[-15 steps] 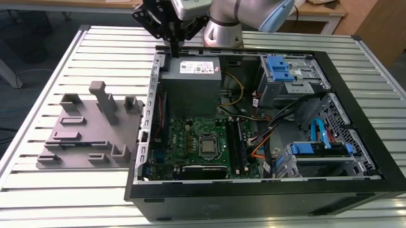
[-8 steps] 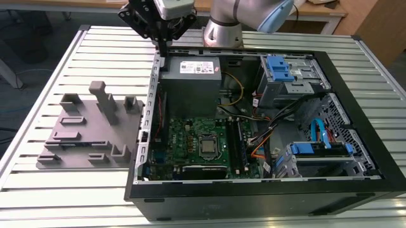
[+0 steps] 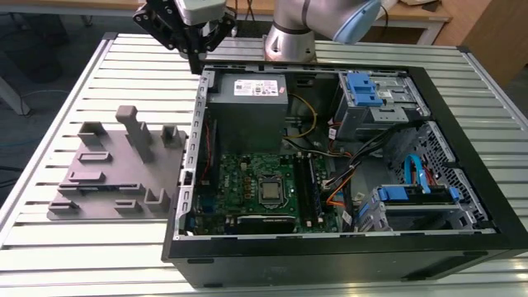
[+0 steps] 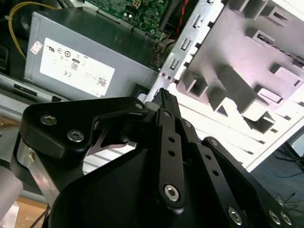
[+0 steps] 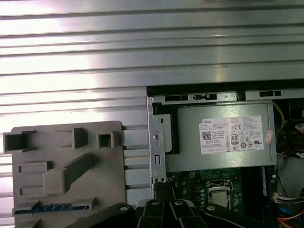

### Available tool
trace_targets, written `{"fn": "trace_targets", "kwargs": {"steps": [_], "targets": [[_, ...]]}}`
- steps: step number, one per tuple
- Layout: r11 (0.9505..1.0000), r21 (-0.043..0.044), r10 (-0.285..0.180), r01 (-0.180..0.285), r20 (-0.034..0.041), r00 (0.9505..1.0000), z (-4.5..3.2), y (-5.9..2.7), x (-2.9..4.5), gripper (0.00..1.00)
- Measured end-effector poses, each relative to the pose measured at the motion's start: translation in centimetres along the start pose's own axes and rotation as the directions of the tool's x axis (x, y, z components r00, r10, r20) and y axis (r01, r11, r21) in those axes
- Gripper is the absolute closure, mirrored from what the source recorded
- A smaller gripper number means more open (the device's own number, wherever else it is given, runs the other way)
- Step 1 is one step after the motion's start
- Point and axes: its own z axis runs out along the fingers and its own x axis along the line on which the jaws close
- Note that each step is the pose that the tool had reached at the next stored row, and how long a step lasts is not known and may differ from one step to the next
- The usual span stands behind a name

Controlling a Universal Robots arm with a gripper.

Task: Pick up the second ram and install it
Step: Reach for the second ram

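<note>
The second ram (image 5: 52, 207) looks light, stiff and fragile, edge-up in the tray (image 5: 109, 183); I'd pinch its flat faces. Hand (image 4: 164, 95) clenched, seemingly empty.

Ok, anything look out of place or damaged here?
Nothing stands out. The computer case sits level, the fixture tray lies flat to the exterior view's left of it, and the second ram rests in a tray slot. The gripper hangs above the case's edge, jaws shut and empty.

The tray (image 3: 123, 164) is grey, the motherboard (image 3: 243, 176) green, the case (image 3: 330, 257) black.
</note>
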Motion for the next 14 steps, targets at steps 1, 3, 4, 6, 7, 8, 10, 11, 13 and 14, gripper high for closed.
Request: {"fn": "trace_targets", "kwargs": {"steps": [1, 3, 4, 6, 7, 8, 10, 11, 13, 14], "targets": [[1.0000, -0.0001, 0.000, 0.000, 0.0003, 1.0000, -0.01, -0.03, 0.37, 0.93], [1.0000, -0.0002, 0.000, 0.000, 0.0008, 1.0000, -0.02, -0.08, 1.08, 0.93], [1.0000, -0.0002, 0.000, 0.000, 0.0009, 1.0000, -0.04, -0.11, 1.41, 0.93], [1.0000, -0.0001, 0.000, 0.000, 0.0010, 1.0000, -0.06, -0.15, 2.02, 0.93], [1.0000, -0.0001, 0.000, 0.000, 0.0010, 1.0000, -0.06, -0.17, 2.27, 0.93], [1.0000, -0.0002, 0.000, 0.000, 0.0011, 1.0000, -0.06, -0.19, 2.49, 0.93], [1.0000, -0.0002, 0.000, 0.000, 0.0011, 1.0000, -0.08, -0.23, 2.98, 0.93], [1.0000, -0.0002, 0.000, 0.000, 0.0011, 1.0000, -0.08, -0.24, 3.22, 0.93], [1.0000, -0.0002, 0.000, 0.000, 0.0012, 1.0000, -0.09, -0.28, 3.67, 0.93], [1.0000, -0.0002, 0.000, 0.000, 0.0011, 1.0000, -0.10, -0.30, 3.90, 0.93]]}}
